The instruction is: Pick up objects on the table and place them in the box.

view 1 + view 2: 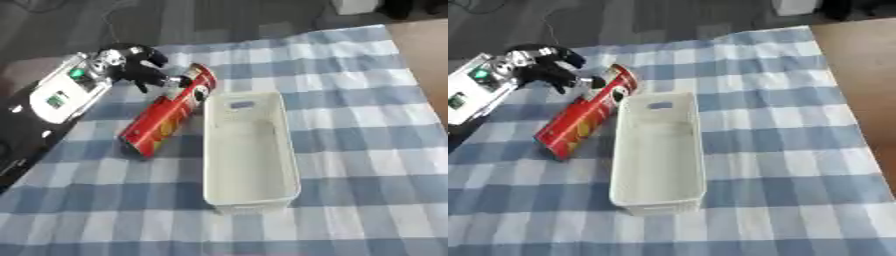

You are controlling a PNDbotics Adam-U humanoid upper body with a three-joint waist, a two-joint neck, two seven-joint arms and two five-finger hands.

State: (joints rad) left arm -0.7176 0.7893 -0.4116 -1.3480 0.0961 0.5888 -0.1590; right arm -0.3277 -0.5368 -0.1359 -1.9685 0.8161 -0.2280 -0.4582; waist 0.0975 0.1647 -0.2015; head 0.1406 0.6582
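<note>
A red cylindrical snack can (pixel 166 115) lies on its side on the checked tablecloth, running diagonally just left of the white box (pixel 284 150). The box is a long rectangular basket with nothing in it. My left hand (pixel 136 62) hovers at the can's far end. Its fingers are loosely bent and spread, and one fingertip (pixel 174 80) reaches the can's top rim. Nothing is closed inside the hand. My right hand shows in neither view.
My left forearm (pixel 61 95), white and black with a green light, crosses the table's left side. The blue-and-white cloth (pixel 367 100) stretches right of the box. A brown strip of bare tabletop borders the cloth's right edge.
</note>
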